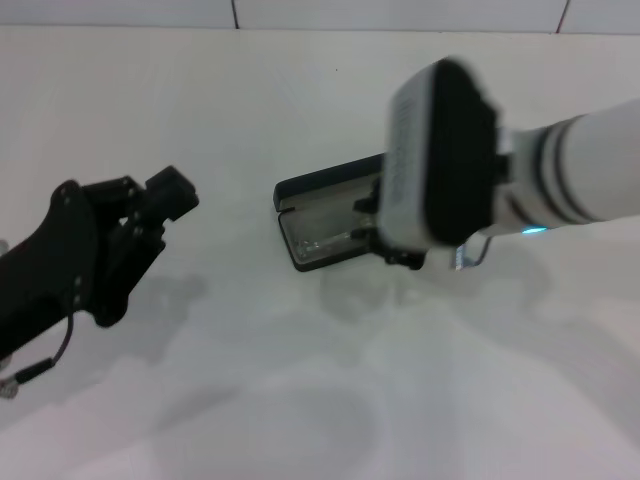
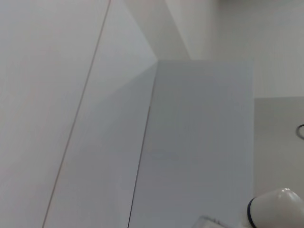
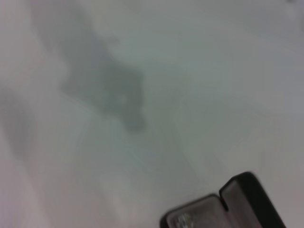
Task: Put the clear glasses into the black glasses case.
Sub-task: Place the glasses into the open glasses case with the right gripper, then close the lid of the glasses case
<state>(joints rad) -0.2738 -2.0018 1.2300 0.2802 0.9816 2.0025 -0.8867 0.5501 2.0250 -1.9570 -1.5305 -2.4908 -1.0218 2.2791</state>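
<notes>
Case (image 1: 315, 215): lay open mid-table (image 1: 300, 400), lid raised at the far side. Glasses (image 1: 322, 238): faintly seen inside. Right gripper (image 1: 395, 245): held over the case's right end, largely hiding it; finger state could not be told. Left gripper (image 1: 165, 200): moving at the left, well apart, fingers unclear.

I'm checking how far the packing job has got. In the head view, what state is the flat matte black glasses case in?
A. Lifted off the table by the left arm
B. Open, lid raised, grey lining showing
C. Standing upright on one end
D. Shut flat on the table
B: the flat matte black glasses case lies open on the white table, lid up behind its grey-lined tray, with the right gripper at its right side.
</notes>
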